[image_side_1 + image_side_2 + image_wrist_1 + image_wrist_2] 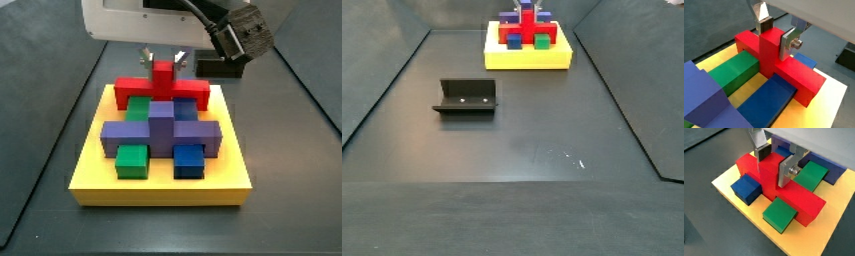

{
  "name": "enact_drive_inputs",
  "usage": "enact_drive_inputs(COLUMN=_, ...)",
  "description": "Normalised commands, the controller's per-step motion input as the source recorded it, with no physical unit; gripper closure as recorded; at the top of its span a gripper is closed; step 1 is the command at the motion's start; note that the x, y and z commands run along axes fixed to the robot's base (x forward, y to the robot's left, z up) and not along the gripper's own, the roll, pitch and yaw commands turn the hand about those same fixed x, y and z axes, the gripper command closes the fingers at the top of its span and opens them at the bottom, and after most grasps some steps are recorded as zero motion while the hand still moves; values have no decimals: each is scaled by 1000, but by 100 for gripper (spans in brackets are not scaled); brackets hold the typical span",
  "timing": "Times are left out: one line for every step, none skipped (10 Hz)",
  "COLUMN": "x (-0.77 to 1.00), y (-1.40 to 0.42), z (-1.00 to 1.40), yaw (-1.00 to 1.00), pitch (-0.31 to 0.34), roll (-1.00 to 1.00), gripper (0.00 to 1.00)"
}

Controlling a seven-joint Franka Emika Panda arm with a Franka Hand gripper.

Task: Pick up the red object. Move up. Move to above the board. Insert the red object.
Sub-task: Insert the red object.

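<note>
Red object (774,62) seated on the board (731,190), crossbar lying flat on the yellow surface at the far end, central stem standing upright. Looks inserted or nearly so, judged from how low the crossbar sits in a side view (160,92). Gripper (775,34) straddling the top of the stem, silver fingers (789,42) on either flank; jaws appear clenched on the stem, probably to keep it vertical while it settles into its slot, though pad contact is hard to confirm. Around the red piece, a green block (734,70) and a blue block (767,102) in a wrist view, with the purple cross-shaped block (160,130) just in front, nearer the camera in a side view. Slots in the board hidden beneath the pieces, so depth of seating cannot be read. Fixture (466,97) well apart on the floor, left of centre. Arm cut off above the wrist in one side view, all but the fingertips cut off in the other
</note>
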Motion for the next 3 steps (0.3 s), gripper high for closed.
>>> enact_drive_inputs(x=-74, y=0, z=-49, yaw=0, pitch=-130, roll=-30, gripper=100)
enact_drive_inputs(x=-66, y=0, z=-20, yaw=0, pitch=-109, roll=-29, gripper=100)
enact_drive_inputs(x=0, y=0, z=0, yaw=0, pitch=0, roll=0, gripper=100)
